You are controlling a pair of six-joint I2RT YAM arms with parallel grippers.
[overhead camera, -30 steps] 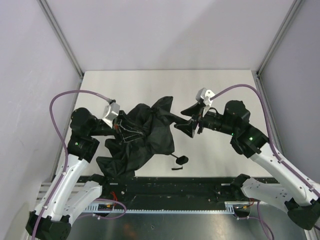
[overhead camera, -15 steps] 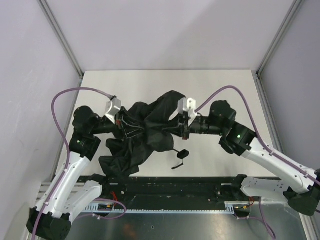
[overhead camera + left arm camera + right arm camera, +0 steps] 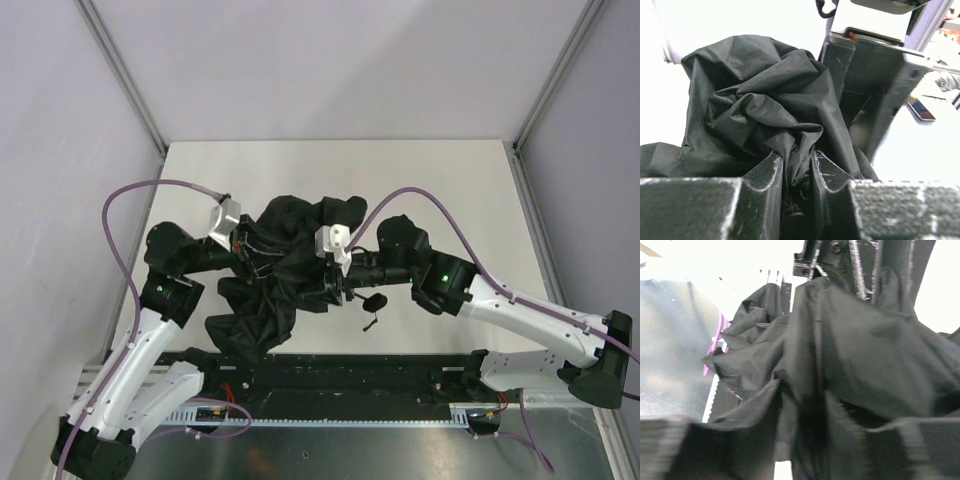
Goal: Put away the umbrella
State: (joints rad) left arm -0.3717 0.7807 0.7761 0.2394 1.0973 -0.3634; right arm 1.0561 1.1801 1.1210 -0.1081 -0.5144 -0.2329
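The right claw (image 3: 333,276) has advanced further left from the right side of the umbrella (image 3: 285,290), bunching it left of centre; its grip cannot be told. The left claw (image 3: 797,167) stays clamped on the umbrella. Gathering progresses

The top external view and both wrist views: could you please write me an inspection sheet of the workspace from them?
Surface: white table, no marks seen.
Job's things: umbrella, canopy crumpled in a loose heap held up over mid-table; its knob handle and strap hang in the air to the heap's right.
Clutter: nothing seen.
Grippers: left gripper shut on a fold of canopy; right gripper has canopy between its fingers, grip unclear.
Cables: left purple cable and right purple cable each loop above their arm to the wrist.
Surroundings: pale walls, metal frame posts.
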